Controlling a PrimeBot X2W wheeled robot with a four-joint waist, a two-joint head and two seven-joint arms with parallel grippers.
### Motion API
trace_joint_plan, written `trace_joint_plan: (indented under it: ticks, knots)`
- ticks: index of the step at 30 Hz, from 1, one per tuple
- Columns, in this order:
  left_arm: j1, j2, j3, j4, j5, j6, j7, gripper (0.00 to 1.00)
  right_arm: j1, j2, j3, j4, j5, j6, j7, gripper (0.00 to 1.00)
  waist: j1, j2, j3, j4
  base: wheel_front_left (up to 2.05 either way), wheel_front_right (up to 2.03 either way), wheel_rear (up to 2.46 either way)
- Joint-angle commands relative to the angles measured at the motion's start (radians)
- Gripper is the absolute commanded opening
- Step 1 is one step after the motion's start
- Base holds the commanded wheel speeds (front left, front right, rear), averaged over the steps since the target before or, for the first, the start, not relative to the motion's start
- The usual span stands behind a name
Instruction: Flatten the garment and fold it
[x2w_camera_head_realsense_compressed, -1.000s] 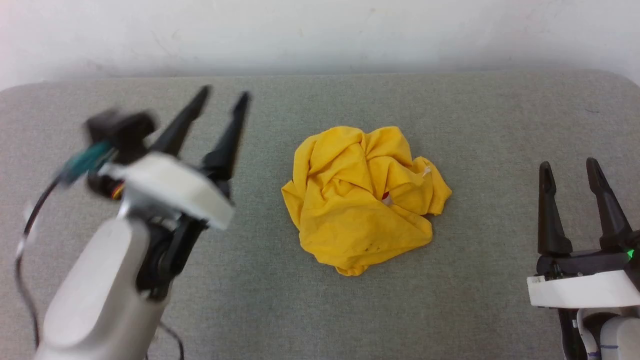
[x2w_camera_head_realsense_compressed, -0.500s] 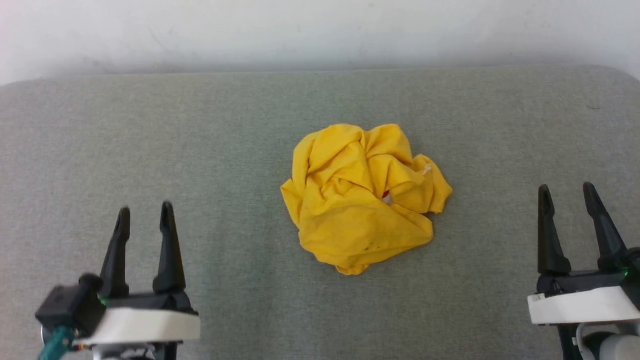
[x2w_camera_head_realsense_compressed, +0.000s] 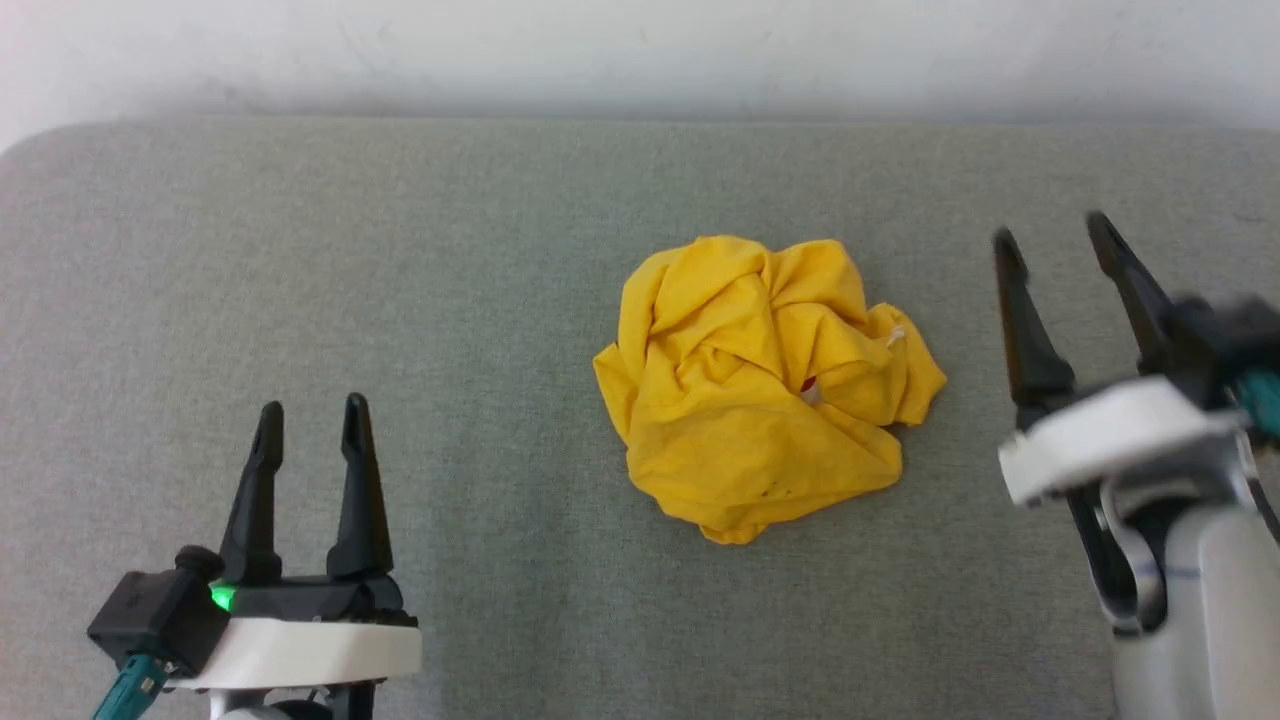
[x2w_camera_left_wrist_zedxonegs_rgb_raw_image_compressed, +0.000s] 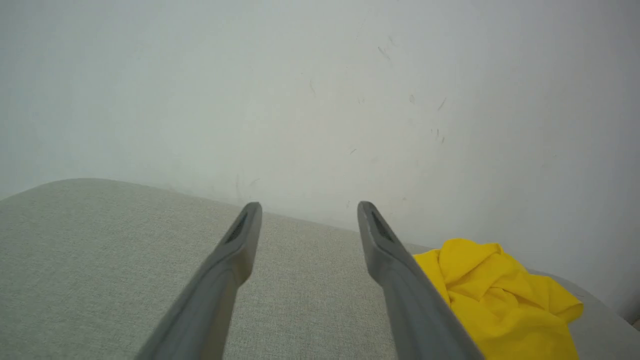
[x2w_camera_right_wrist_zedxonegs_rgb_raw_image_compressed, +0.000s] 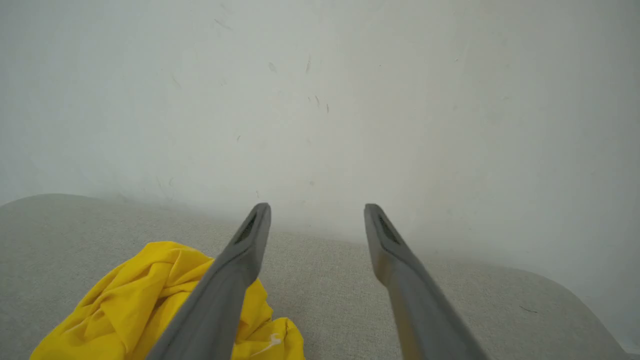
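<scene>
I am holding my left gripper (x2w_camera_head_realsense_compressed: 312, 405) at the lower left of the head view. Its two fingers are standing apart with nothing between them, well away from the cloth. My right gripper (x2w_camera_head_realsense_compressed: 1050, 230) is showing blurred at the right edge, its fingers likewise spread and empty, near the yellow T-shirt (x2w_camera_head_realsense_compressed: 765, 390) but not touching it. The shirt is lying as a crumpled heap just right of centre on the grey padded tabletop (x2w_camera_head_realsense_compressed: 400, 250), with a speck of red and white peeking from its folds.

I am judging that flattening is not yet begun. The next move is calling for a pinch on an outer fold, then a lift and spread. Bare surface is lying all round the heap, widest toward the left. The white wall (x2w_camera_head_realsense_compressed: 640, 50) is closing off the top edge.
</scene>
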Motion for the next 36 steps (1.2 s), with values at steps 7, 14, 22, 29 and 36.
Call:
trace_joint_plan:
  ticks: [7,14,22,29,36]
  knots:
    - [-0.048,-0.037,0.008,0.045,0.019,-0.056,-0.005,1.00,-0.140,-0.035,0.020,0.120,0.008,-0.001,0.413,1.00,0.0000,-0.0001,0.066,0.059,0.00,0.00,0.00]
    - [-0.081,-0.047,0.010,0.074,0.017,-0.080,-0.005,1.00,-0.148,-0.110,0.037,0.220,0.051,-0.001,0.633,1.00,0.0000,-0.0001,0.105,0.117,0.00,0.00,0.00]
    - [-0.108,-0.049,0.018,0.093,0.006,-0.090,-0.005,1.00,-0.156,-0.107,0.026,0.301,0.040,-0.001,0.688,0.00,0.0000,-0.0001,0.120,0.138,0.00,0.00,0.00]
    - [-0.102,-0.049,0.023,0.101,-0.009,-0.082,-0.005,1.00,-0.185,-0.086,0.033,0.289,0.031,-0.001,0.627,0.00,0.0000,-0.0001,0.075,0.101,0.00,0.00,0.00]
    - [-0.074,-0.049,0.031,0.089,-0.005,-0.069,-0.005,1.00,-0.284,-0.092,0.007,0.150,0.055,-0.001,0.508,0.00,0.0000,-0.0001,0.009,0.038,0.00,0.00,0.00]
